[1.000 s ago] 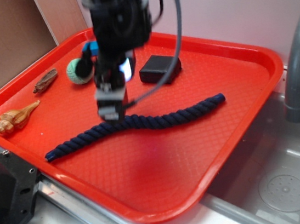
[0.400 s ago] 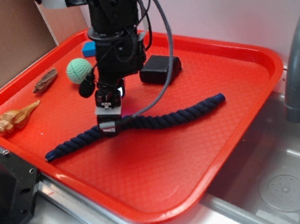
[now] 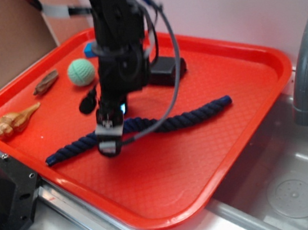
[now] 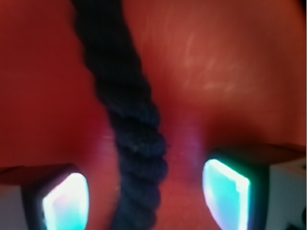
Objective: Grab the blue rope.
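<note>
My tool (image 3: 108, 145) stands wide, straddling the blue rope (image 4: 134, 139), whose long axis runs crosswise between my pads (image 4: 225, 191) on the red tray (image 3: 216, 158). Contact appears absent, though the wrist view is blurred.

The tray (image 3: 248, 136) fills the middle of the exterior frame. The rope (image 3: 194, 115) lies on it, running from lower left to right of centre. The gripper (image 3: 108, 145) sits over the rope's left half; in the wrist view the rope (image 4: 129, 120) passes between the two fingers (image 4: 225, 191), apart from both. The shell (image 3: 13, 122) lies at the left edge, the ball (image 3: 81, 72) upper left, the box (image 3: 165, 68) behind the arm. The faucet (image 3: 306, 66) stands at far right.
</note>
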You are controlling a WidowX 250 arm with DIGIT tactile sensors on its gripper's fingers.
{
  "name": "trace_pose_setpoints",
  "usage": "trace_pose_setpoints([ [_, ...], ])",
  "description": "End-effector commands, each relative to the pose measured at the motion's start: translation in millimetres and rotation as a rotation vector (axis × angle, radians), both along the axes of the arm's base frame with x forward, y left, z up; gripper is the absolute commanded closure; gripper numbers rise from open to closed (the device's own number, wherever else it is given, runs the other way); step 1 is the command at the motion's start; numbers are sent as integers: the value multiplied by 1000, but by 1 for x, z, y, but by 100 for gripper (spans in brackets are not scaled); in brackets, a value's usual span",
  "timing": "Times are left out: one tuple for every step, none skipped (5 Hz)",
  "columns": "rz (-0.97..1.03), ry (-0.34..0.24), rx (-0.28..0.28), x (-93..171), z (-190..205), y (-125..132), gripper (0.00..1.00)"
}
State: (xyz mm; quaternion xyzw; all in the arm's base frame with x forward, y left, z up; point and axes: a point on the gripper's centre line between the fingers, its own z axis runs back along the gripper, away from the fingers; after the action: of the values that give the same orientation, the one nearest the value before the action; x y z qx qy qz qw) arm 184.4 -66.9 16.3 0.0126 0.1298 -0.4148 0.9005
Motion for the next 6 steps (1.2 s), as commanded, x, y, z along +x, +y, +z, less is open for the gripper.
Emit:
trace_pose_setpoints([
  [80, -1, 98, -10, -25, 28, 100],
  [84, 3, 81, -7, -23, 29, 100],
  [87, -9, 89, -7, -19, 28, 100],
  [106, -2, 80, -5, -15, 28, 100],
  [195, -52, 98, 8, 12, 27, 100],
  [346, -216, -39, 24, 62, 16, 100],
])
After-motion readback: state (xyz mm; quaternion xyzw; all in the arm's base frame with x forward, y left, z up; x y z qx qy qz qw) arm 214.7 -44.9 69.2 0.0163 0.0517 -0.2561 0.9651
